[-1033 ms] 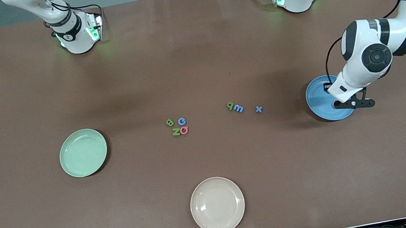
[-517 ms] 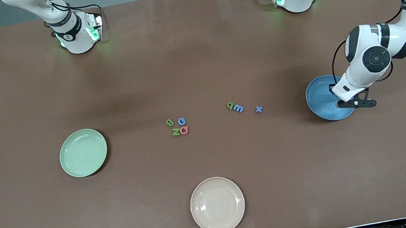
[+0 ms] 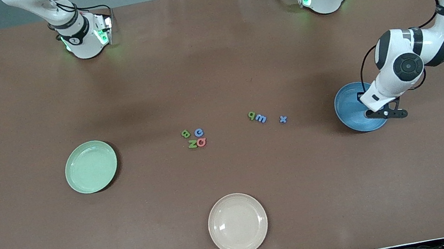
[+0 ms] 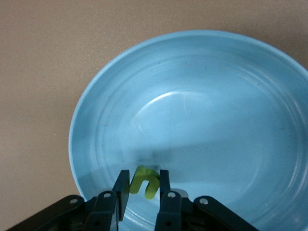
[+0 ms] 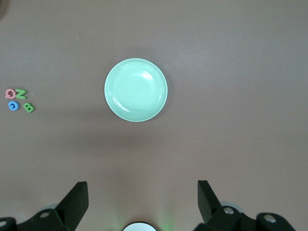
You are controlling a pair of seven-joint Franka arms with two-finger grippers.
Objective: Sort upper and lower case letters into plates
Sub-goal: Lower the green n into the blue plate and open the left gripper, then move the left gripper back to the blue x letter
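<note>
**Left gripper holds green letter over blue plate**

Left gripper [image 4: 143, 185], fingers pinched on a small green letter [image 4: 144, 182], hangs low inside the blue plate [image 3: 349, 109]. We see the right gripper [image 5: 142, 199] waiting spread wide, high up and well away from the pale green plate [image 5: 136, 90]. Between the plates lie the loose letters: a cluster of four [image 3: 194, 139], then q and m [image 3: 257, 117], then x [image 3: 283, 119].

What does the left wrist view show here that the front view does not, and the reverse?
Only the left wrist view shows the small green letter between the left gripper's fingers, over the blue plate. Only the front view shows the green plate, the cream plate and seven loose letters mid-table. Both show the blue plate.
</note>
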